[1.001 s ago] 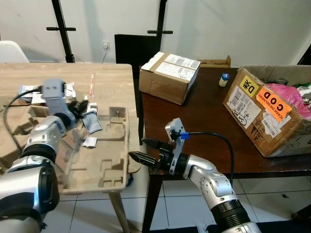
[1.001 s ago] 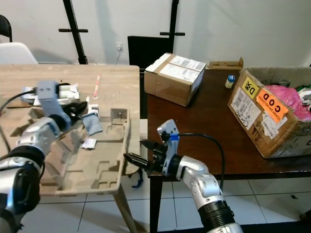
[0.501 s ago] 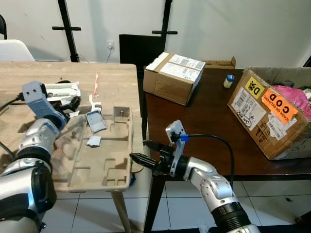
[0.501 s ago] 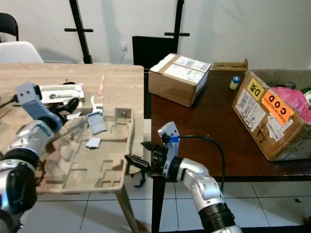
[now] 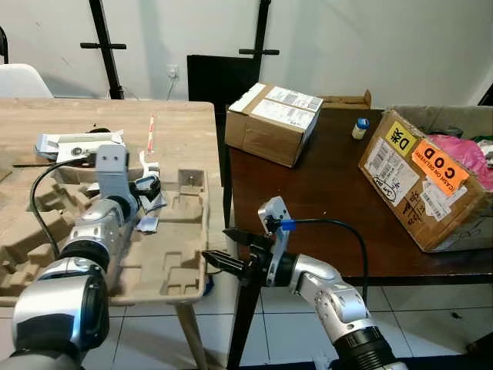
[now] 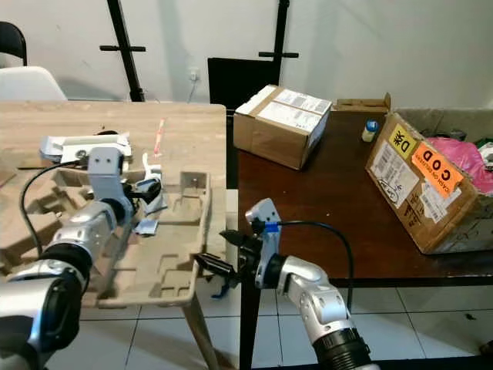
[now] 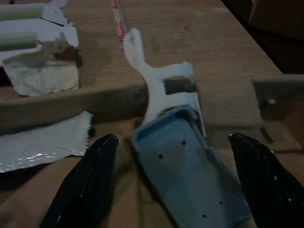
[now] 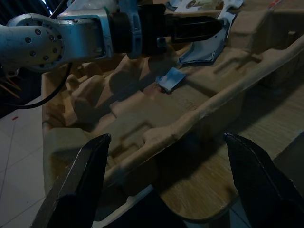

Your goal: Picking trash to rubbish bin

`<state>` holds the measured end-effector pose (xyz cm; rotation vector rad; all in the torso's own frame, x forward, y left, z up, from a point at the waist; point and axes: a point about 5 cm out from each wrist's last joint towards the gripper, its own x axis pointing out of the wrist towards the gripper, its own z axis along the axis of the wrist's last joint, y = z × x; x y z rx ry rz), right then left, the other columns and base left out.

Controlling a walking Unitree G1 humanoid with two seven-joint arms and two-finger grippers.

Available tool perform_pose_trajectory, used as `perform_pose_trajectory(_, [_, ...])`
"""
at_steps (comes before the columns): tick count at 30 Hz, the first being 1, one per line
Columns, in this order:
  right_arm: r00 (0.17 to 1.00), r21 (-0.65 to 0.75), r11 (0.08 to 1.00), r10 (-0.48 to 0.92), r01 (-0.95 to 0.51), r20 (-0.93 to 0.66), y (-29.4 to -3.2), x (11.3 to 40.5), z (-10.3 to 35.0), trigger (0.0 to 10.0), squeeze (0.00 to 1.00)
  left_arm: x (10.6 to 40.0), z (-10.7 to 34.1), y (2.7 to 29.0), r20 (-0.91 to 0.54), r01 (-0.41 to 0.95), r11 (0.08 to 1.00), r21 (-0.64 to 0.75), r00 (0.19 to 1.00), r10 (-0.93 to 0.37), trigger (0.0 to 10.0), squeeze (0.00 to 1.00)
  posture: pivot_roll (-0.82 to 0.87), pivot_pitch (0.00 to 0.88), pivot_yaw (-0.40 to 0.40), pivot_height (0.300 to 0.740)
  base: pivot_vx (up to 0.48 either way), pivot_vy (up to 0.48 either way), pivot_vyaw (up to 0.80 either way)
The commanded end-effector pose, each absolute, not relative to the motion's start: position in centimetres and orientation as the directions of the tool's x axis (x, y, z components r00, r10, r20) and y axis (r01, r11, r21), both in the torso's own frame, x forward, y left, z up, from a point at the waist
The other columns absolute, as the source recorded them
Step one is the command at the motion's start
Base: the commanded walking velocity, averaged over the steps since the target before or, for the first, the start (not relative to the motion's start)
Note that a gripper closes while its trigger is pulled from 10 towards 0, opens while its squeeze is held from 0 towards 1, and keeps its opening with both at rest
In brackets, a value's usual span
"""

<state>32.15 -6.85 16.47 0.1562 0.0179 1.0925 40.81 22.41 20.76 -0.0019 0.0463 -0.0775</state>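
Over the pulp tray (image 5: 166, 266), left gripper (image 5: 149, 187) (jaws spread).

- Moulded tray (image 5: 173, 266): matt, rough brown paper pulp.
- Blister pack (image 7: 190, 164): smooth, dull grey-blue plastic between my left end effector (image 7: 178, 183) fingers, which are glossy black.
- Torn wrapper (image 7: 40, 142): shiny, crinkled foil.
- Surface (image 5: 177, 127) under the tray: pale matt wood grain.
- Dark surface (image 5: 323, 185): smooth, slightly glossy.
- Box (image 5: 269, 123): matt cardboard.
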Motion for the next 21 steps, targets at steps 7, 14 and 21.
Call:
perform_pose_trajectory(7, [0.479, 0.128, 0.47, 0.877, -0.873, 0.048, -7.2, 31.8, 16.1, 10.0, 0.0, 40.7, 18.7, 21.0, -0.113, 0.062, 0.998, 0.028, 0.992, -0.059, 10.0, 0.0, -0.01, 0.169, -0.02, 0.74, 0.0, 0.0, 0.0])
perform_pose_trajectory(14, [0.485, 0.127, 0.477, 0.874, -0.87, 0.043, -7.5, 31.8, 16.1, 10.0, 0.0, 40.1, 16.7, 21.9, -0.238, -0.008, 0.993, 0.121, 0.971, 0.037, 10.0, 0.0, -0.01, 0.173, -0.021, 0.74, 0.0, 0.0, 0.0])
perform_pose_trajectory(21, [0.498, 0.123, 0.491, 0.866, -0.863, 0.036, -7.6, 32.1, 16.1, 10.0, 0.0, 39.9, 16.2, 22.4, -0.283, -0.024, 0.989, 0.146, 0.957, 0.065, 10.0, 0.0, 0.0, 0.175, -0.026, 0.74, 0.0, 0.0, 0.0])
